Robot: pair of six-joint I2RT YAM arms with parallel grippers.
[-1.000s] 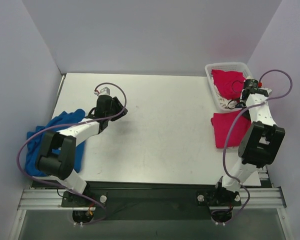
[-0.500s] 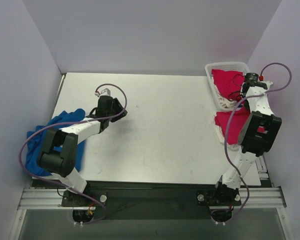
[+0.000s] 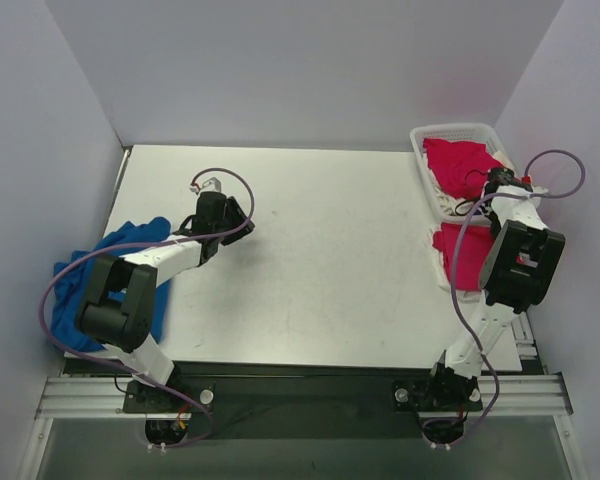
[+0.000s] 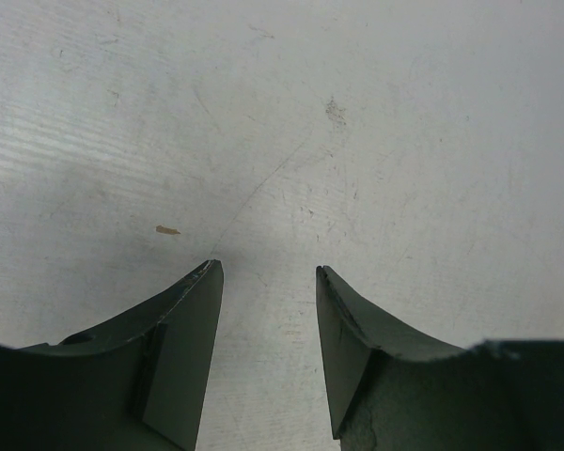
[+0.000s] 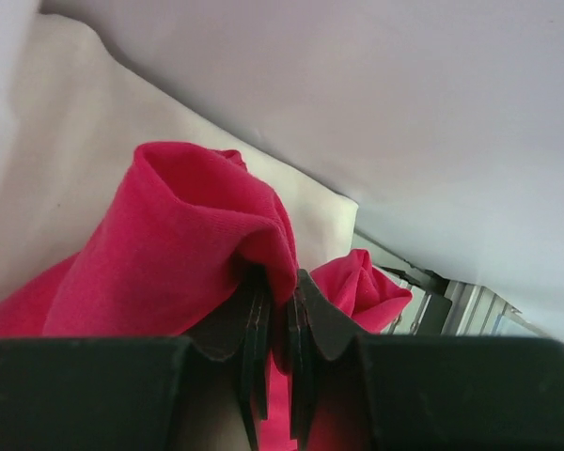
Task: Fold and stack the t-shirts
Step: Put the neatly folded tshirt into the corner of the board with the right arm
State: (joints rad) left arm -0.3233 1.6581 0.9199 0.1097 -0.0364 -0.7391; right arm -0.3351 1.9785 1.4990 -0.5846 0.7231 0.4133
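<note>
Right claw (image 5: 277,305) pinches red t-shirt (image 5: 160,254) fold; cloth droops below claw, prob. soft, light; regrip at shoulders. Left claw (image 4: 268,272) half-open, empty.

Checked all three views and honestly there's nothing readable here. No lettering, logo or number I can make out on the red t-shirts (image 3: 456,165), the white basket (image 3: 450,128), the blue cloth (image 3: 75,300) or the table (image 3: 330,230). The right arm (image 3: 520,265) has a tiny reddish speck on its black link, way too small to read.
</note>
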